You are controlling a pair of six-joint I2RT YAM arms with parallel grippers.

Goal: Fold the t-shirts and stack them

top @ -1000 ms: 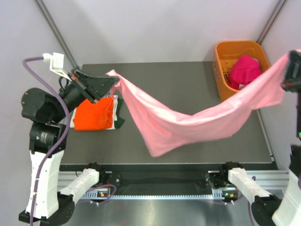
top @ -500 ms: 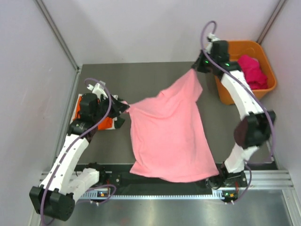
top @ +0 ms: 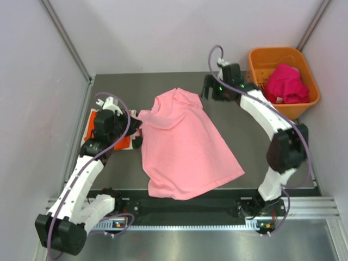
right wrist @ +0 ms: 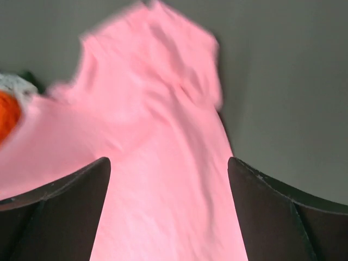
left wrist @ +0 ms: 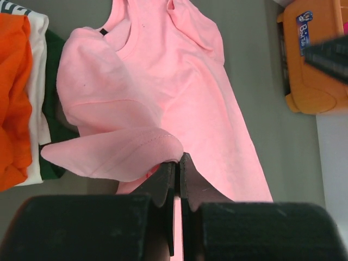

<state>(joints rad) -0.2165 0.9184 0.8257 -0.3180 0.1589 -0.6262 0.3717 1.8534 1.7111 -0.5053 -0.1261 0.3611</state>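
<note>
Pink t-shirt (top: 185, 147) now down on surface (top: 261, 152)
Right claw (right wrist: 168, 166) let go, spread wide; left claw (left wrist: 178, 161) still pinches its edge.

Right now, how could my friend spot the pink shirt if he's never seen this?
Look at the dark table. In its middle lies the light pink t-shirt, one edge pinched by the left gripper. The folded stack beside it is orange on top, and the magenta shirt sits in the basket; only this one lies spread open.

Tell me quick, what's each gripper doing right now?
Left gripper: closed, pinching a fold of the pink t-shirt.
Right gripper: open, holding nothing.
</note>
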